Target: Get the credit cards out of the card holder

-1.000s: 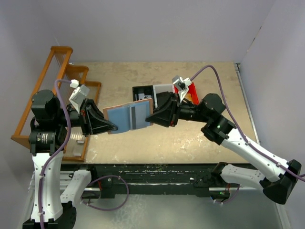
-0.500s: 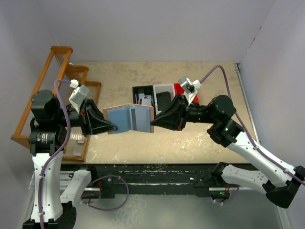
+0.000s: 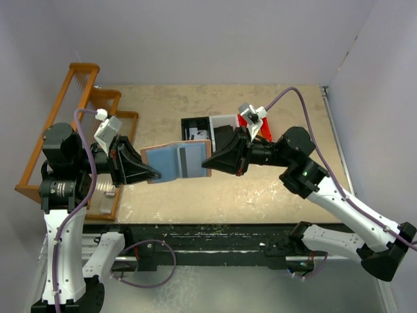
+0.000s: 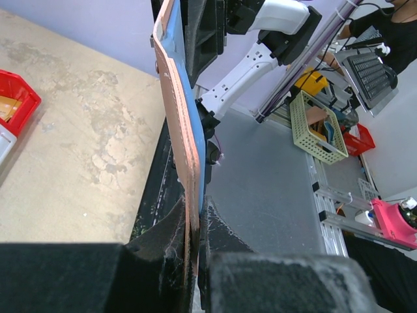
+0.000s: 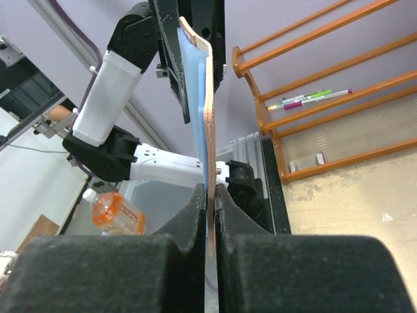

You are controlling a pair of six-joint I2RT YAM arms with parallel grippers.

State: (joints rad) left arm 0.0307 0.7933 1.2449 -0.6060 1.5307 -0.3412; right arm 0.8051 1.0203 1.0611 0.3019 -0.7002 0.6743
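Card holder open | left fingers clamp it | right fingers clamp opposite edge

**user1:** So it's plain pale lilac walls boxed around a scuffed beige tabletop? The light looks even, shadows are soft.

**user2:** Yep, plus an orange wooden rack along the left side. Past the near edge there's a grey surface lower down, a yellow-green basket and a keyboard.
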